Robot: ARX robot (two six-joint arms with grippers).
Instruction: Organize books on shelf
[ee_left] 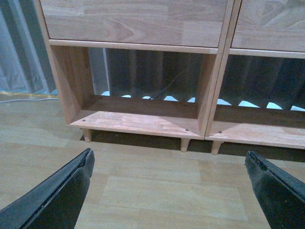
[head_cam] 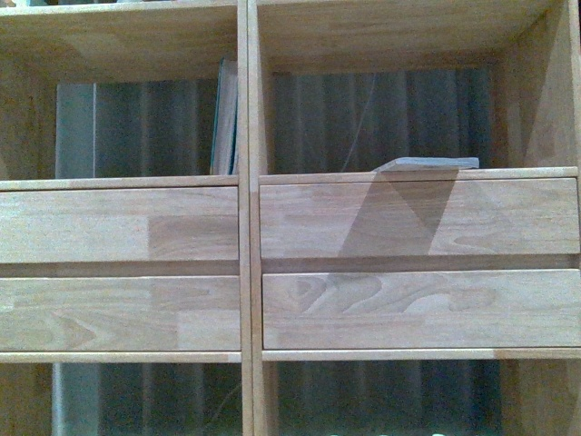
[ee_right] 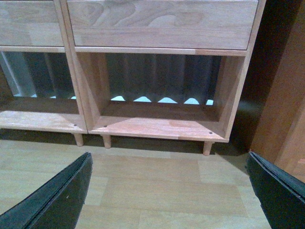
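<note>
Front view | upright book point(head_cam: 224, 118) teal-edged | flat book point(head_cam: 428, 163) grey | left gripper point(ee_left: 169, 153), right gripper point(ee_right: 169, 154) spread

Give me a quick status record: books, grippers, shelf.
shelf: light wood, two columns
upright book: upper left compartment, against the divider
flat book: upper right compartment, lying down
left gripper: open, empty, low, facing bottom left compartment
right gripper: open, empty, low, facing bottom right compartment

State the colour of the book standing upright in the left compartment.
Teal; the upright book shows best in the front view.
</note>
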